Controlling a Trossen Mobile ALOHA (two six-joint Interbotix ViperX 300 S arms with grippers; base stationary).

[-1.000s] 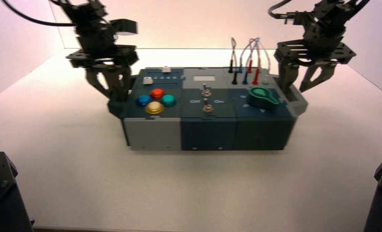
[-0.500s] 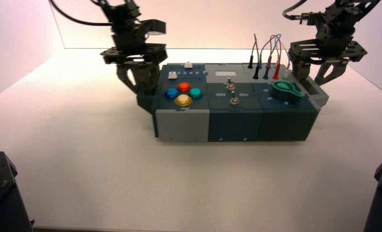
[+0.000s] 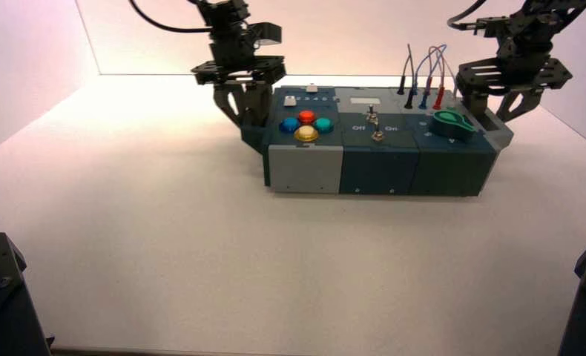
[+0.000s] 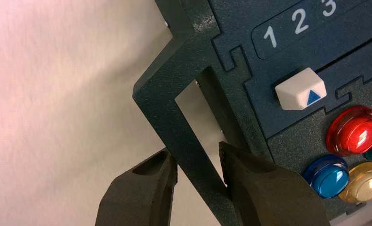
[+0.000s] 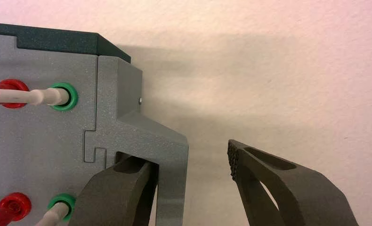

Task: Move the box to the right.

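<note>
The pale surface [image 3: 164, 245] stretches out under the box [image 3: 379, 170], which sits right of centre, toward the far side. My left pincer [image 4: 198, 165] is spread around the dark handle [image 4: 170, 113] at its left end; my right pincer [image 5: 193, 157] is spread too, one finger inside the grey handle [image 5: 171, 179], the other outside.

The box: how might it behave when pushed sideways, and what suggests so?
The box looks rigid, with flat panels, so probably won't bend. Its low, wide shape suggests sliding rather than tipping. Its upright plug wires look thin and would likely sway.
</note>
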